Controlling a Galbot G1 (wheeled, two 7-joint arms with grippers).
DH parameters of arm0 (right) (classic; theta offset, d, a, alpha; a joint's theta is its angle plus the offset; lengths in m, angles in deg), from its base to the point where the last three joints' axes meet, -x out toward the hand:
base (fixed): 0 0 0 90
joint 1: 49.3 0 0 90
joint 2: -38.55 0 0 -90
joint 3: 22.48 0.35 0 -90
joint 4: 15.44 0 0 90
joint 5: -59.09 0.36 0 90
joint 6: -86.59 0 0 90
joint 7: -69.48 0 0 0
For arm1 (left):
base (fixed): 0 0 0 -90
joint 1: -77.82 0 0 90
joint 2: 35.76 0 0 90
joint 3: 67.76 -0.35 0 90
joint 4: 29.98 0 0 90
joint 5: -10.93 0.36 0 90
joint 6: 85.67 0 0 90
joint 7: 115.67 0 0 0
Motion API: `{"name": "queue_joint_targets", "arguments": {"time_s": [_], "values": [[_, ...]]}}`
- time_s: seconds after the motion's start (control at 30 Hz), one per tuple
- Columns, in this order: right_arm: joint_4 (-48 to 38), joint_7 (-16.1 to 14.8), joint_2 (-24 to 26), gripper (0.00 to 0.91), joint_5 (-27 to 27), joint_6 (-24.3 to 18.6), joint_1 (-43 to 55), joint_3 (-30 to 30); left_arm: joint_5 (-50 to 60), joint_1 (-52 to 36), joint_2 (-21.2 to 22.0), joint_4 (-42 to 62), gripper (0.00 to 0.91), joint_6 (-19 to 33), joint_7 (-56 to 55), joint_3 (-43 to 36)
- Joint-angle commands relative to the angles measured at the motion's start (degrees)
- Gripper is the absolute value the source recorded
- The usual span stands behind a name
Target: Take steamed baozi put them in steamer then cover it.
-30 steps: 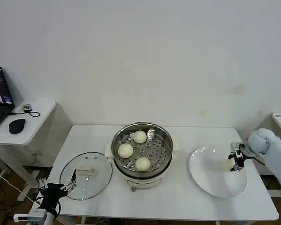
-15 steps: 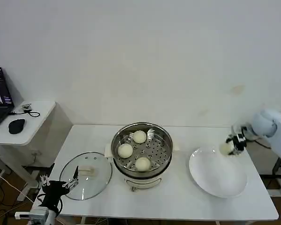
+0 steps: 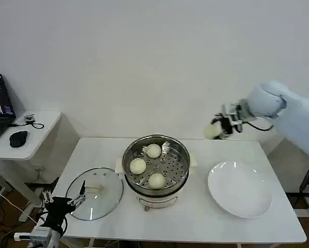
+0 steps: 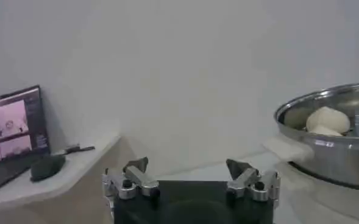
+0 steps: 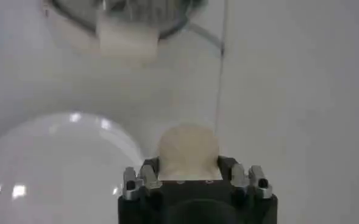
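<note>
Left gripper point(image 3: 66, 203): parked at the table's near edge, about 8 o'clock from the steamer, fingers point(image 4: 136, 164) spread apart with nothing between them, just at the near rim of the glass lid point(image 3: 95, 193).
Glass lid: flat on the table point(image 3: 195, 227), touching or nearly touching the steamer at its 8 o'clock.
Steamer point(image 3: 156, 168): mid-table, uncovered; three baozi point(image 3: 157, 180) on its perforated tray, at roughly 6, 9 and 12 o'clock.
White plate point(image 3: 240, 188): on the table at the steamer's 3 o'clock, just beside it.
Right gripper point(image 3: 220, 127): raised in the air above the table's far edge, about 2 o'clock from the steamer, beyond the plate.
Fourth baozi point(image 5: 188, 150): clamped between the right gripper's fingers, bulging past the fingertips; the steamer handle point(image 5: 128, 39) lies ahead of it.
</note>
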Motion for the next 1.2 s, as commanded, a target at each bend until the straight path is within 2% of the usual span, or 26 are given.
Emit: {"name": "queue_joint_targets", "arguments": {"time_s": [0.03,0.1,0.23,0.6,1.2], "values": [[3.15,9.13,-13.08,0.655,15.60,12.10,8.16,-8.50,0.12,0.02,0.01,-0.06,0.907,0.12,0.00,0.08],[1.49,10.45,-16.28,0.655,18.08,13.47,6.91,-9.46,0.11,-0.09,0.09,0.03,0.907,0.11,-0.03,0.32],[-0.67,11.57,-18.13,0.655,18.82,14.87,3.56,-11.40,-0.02,-0.04,0.27,-0.14,0.907,0.18,-0.02,0.68],[-4.52,11.11,-16.26,0.655,13.81,14.84,-5.63,-12.33,-0.21,-0.85,0.21,1.53,0.907,0.47,-0.05,0.57],[-7.53,9.48,-17.19,0.665,9.44,13.46,-8.20,-10.45,-0.36,-0.79,0.10,2.53,0.907,0.81,-0.07,0.79]]}}
